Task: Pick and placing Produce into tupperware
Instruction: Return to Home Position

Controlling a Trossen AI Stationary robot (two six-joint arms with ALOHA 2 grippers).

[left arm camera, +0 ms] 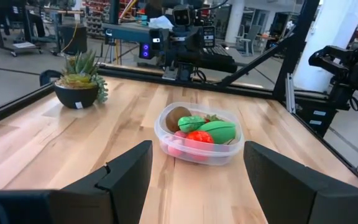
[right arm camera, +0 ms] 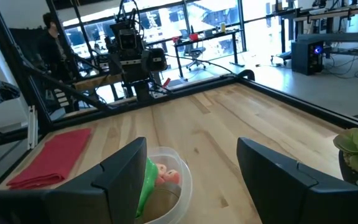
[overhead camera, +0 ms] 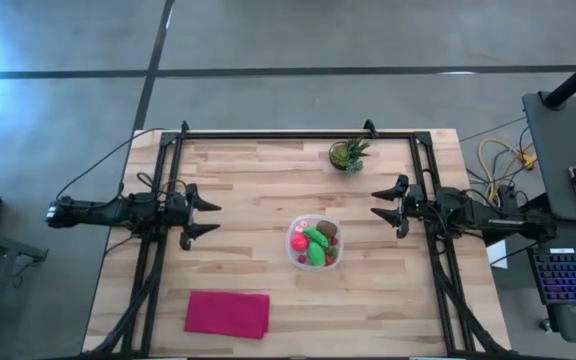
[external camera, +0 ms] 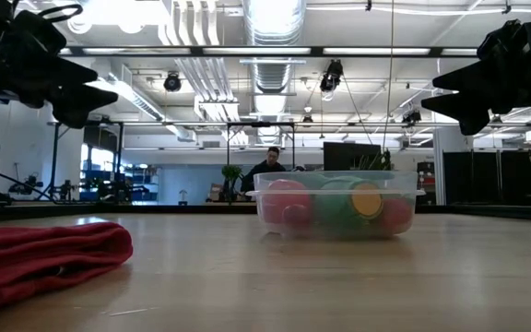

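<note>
Produce (overhead camera: 315, 243) sits inside the container (overhead camera: 289, 246), while left gripper (overhead camera: 216, 218) and right gripper (overhead camera: 374, 203) flank it well apart, jaws apart, so only homing seems left.

Clear tupperware (overhead camera: 294, 255) mid-table, upright, holding produce (overhead camera: 316, 243).

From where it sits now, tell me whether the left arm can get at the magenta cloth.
Probably yes. The left tool hangs open above bare wood, and the magenta cloth lies on its side of the table with nothing between them.
</note>
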